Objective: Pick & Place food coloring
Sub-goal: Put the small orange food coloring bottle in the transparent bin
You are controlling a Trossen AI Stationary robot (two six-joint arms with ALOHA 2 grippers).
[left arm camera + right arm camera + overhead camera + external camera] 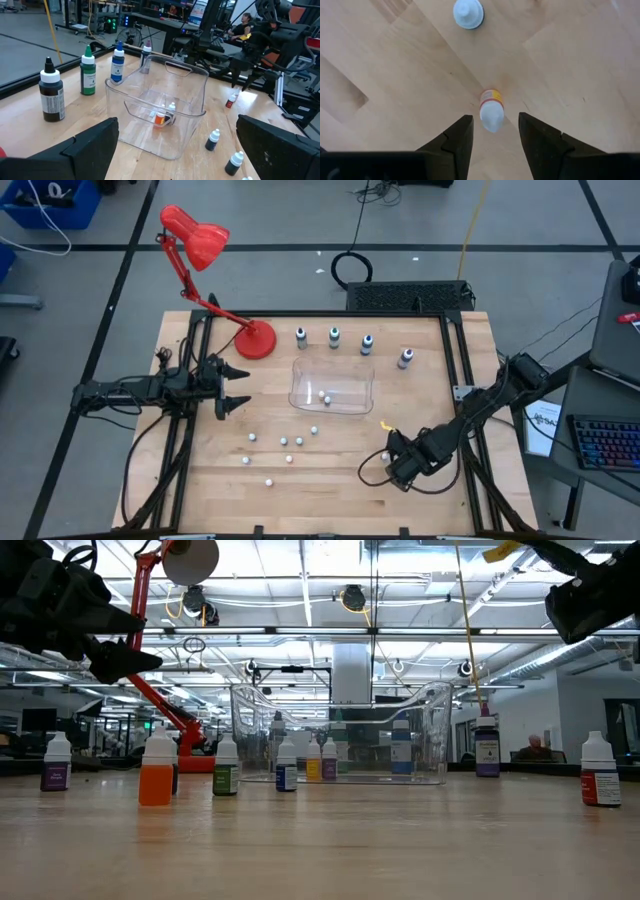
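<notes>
Right wrist view puts my right gripper [493, 134] straight above a small white-capped bottle [491, 110] with a yellow and red label; its fingers [459, 137] stand parted on either side of the cap, not clamped on it. A second white cap [468, 13] stands farther off on the wood.

On the high view that gripper [392, 460] sits at about five o'clock of the clear bin [332, 385], near the table's [440, 370] right rail. My left gripper [232, 388] waits at nine o'clock of the bin, jaws spread wide and empty, beside the red lamp [205, 250].

Four larger dropper bottles [333, 336] line up at twelve o'clock of the bin. Small bottles [285, 442] are scattered at six to seven o'clock, and at least two lie inside the bin.
</notes>
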